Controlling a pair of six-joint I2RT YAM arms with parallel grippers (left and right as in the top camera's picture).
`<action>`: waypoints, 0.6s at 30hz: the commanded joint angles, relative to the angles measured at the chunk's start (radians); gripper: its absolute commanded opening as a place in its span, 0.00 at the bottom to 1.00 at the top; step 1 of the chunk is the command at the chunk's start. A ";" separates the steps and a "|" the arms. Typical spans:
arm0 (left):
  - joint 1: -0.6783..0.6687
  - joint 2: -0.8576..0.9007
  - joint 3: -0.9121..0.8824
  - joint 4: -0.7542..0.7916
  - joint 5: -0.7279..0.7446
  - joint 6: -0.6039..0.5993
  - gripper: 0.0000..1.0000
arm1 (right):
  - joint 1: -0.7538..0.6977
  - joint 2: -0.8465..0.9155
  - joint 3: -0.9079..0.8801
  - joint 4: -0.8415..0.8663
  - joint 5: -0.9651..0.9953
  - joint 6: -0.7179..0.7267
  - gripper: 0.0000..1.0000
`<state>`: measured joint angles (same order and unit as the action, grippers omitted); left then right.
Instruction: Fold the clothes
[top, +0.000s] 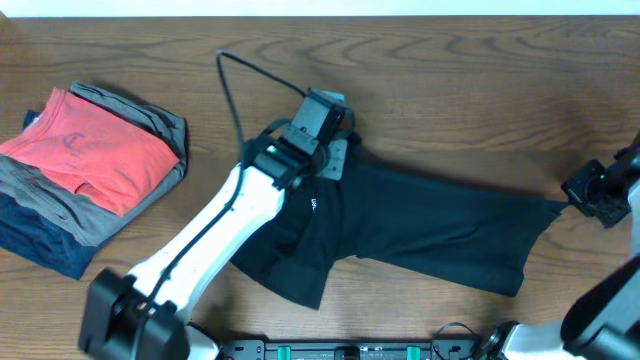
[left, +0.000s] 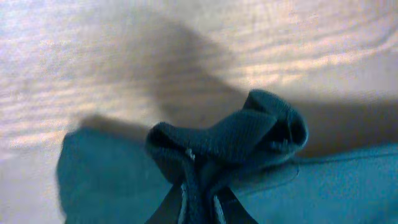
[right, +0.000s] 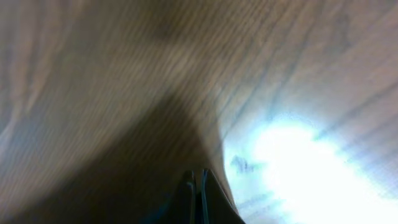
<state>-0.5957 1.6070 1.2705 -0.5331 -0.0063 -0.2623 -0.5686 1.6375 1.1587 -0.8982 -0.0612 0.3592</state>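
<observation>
The black shirt (top: 420, 225) lies stretched across the middle of the wooden table, small white logo text showing near its left part. My left gripper (top: 335, 160) is at the shirt's upper left end. In the left wrist view it (left: 200, 205) is shut on a bunched fold of the fabric (left: 249, 130). My right gripper (top: 578, 200) is at the shirt's far right corner, which is drawn out to a point toward it. In the right wrist view its jaws (right: 199, 193) are shut, with dark fabric at them; the picture is blurred.
A stack of folded garments (top: 90, 170), coral-red on top of grey and navy, sits at the left of the table. A black cable (top: 232, 90) loops over the table behind my left arm. The arm bases stand at the front edge.
</observation>
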 joint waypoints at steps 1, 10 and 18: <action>0.006 0.043 0.011 0.061 -0.006 -0.001 0.12 | -0.013 0.065 -0.003 0.026 0.025 0.040 0.10; 0.006 0.068 0.011 0.077 -0.005 -0.002 0.12 | -0.003 0.115 -0.003 0.003 -0.190 -0.001 0.81; 0.006 0.068 0.011 0.040 -0.005 -0.002 0.12 | 0.073 0.116 -0.031 0.045 -0.215 0.133 0.84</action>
<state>-0.5957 1.6779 1.2705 -0.4881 -0.0063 -0.2623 -0.5365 1.7554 1.1488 -0.8734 -0.2443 0.4156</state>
